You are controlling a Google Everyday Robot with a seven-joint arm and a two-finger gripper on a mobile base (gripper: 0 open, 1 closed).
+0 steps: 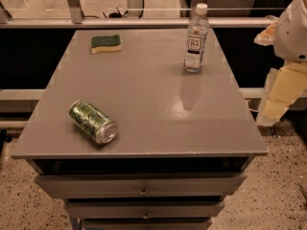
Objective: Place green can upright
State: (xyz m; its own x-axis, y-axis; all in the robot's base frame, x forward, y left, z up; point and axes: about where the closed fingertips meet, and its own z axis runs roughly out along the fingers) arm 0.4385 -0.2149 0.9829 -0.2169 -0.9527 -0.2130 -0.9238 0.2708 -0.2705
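Observation:
The green can (92, 121) lies on its side near the front left corner of the grey cabinet top (153, 95). Its silver end faces the front right. My gripper (277, 102) hangs off the right edge of the cabinet, beyond the table surface and far from the can. It holds nothing that I can see. The white arm housing (295, 28) is above it at the right edge of the view.
A clear plastic bottle (195, 38) with a white cap stands upright at the back right. A green-and-yellow sponge (106, 43) lies at the back left. Drawers (144, 188) run below the top. A rail and a glass wall stand behind.

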